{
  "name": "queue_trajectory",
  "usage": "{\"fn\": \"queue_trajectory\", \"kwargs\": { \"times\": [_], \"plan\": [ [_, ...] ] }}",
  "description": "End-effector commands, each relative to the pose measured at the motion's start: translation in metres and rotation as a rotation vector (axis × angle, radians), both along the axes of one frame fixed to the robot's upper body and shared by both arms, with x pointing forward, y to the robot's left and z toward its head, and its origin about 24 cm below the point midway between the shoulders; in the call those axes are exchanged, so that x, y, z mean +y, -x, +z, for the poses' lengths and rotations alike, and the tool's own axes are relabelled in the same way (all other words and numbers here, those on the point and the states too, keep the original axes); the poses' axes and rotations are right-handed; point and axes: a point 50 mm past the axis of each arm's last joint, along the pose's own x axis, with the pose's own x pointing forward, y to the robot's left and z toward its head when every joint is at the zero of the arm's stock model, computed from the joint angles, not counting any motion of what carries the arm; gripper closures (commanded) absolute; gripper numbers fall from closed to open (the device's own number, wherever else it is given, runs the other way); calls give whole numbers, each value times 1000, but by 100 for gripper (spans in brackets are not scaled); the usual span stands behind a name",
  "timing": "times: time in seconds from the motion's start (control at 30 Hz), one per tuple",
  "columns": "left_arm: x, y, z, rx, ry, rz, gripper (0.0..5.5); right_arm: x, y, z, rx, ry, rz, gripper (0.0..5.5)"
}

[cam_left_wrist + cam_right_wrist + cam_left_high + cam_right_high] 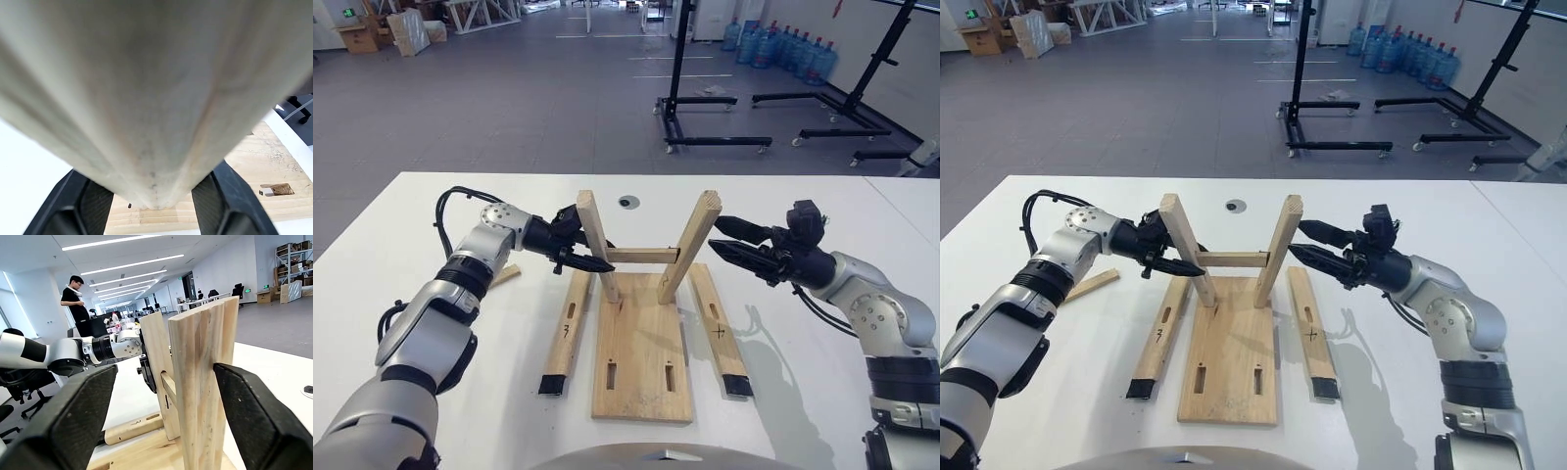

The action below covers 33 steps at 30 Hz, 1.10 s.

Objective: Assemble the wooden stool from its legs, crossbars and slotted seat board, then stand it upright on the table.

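The slotted seat board (641, 377) lies flat on the white table. Two legs stand up from it, the left one (592, 227) and the right one (693, 240), joined by a crossbar (641, 256). My left gripper (590, 247) is partly open around the left upright leg; in the left wrist view its fingers (93, 205) are on both sides of the wood. My right gripper (716, 233) is open, its fingertips just short of the right upright leg. Two more legs lie flat, one left of the board (568, 333) and one right of it (720, 328).
A loose crossbar (1092, 286) lies on the table under my left forearm. A small round hole (627, 202) sits in the tabletop behind the stool. Black wheeled stands (715, 108) are on the floor beyond the table's far edge.
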Motion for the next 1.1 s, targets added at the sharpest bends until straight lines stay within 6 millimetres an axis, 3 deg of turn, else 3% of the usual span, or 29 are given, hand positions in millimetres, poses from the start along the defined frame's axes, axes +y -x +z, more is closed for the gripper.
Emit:
{"fn": "queue_trajectory", "kwargs": {
  "times": [0.03, 0.2, 0.4, 0.53, 0.67, 0.8, 0.87, 1.0, 1.1],
  "plan": [
    [-1, 25, -55, 153, -203, -48, 288, -24, 3, -4, 11, 99, -95, 184],
    [1, 17, -43, 126, -199, -33, 218, -27, 1, -7, 4, 107, -127, 184],
    [10, 8, -25, 49, -181, 17, 123, -32, 3, 9, -52, 23, -148, 184],
    [40, 6, -10, -29, -192, 122, 104, -45, 2, 28, -135, -78, -234, 184],
    [77, 19, -5, -92, -235, 248, 104, -56, -5, 37, -187, -145, -369, 184],
    [135, 21, -3, -273, -266, 794, 104, -60, -14, 39, -208, -159, -514, 184],
    [160, 35, -12, -291, -321, 982, 104, -59, -12, 37, -201, -153, -530, 184],
    [192, 72, -30, -158, -360, 1038, 104, -58, -11, 34, -169, -133, -525, 184],
    [200, 82, -32, -64, -302, 1047, 104, -58, -16, 35, -161, -133, -517, 184]
  ]
}}
